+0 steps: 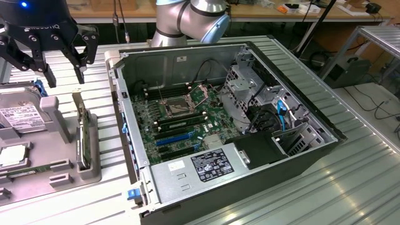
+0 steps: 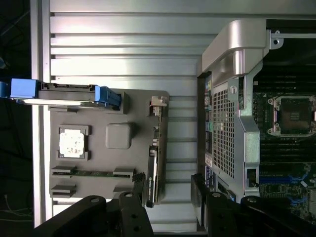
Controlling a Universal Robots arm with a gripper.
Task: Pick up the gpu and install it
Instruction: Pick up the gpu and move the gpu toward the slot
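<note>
The gpu (image 1: 82, 138) stands on edge in a slot of the grey holder tray (image 1: 56, 166), its pale metal bracket (image 1: 78, 101) at the far end. In the wrist view the gpu (image 2: 154, 170) appears edge-on, a thin dark strip. My gripper (image 1: 62, 75) hangs open above the tray, over the card and well clear of it. Its dark fingers (image 2: 138, 193) sit on either side of the card's line, with nothing between them. The open computer case (image 1: 187, 56) lies to the exterior view's right, with the motherboard (image 1: 181, 117) and its blue slots (image 1: 177, 138) exposed.
The tray also holds a silver hard drive (image 1: 18, 117) with blue handles (image 2: 106, 95), a processor (image 2: 73, 142) and a memory stick (image 2: 94, 173). The case wall (image 1: 119, 93) runs close beside the tray. A drive cage (image 1: 247, 89) and cables fill the case's far side.
</note>
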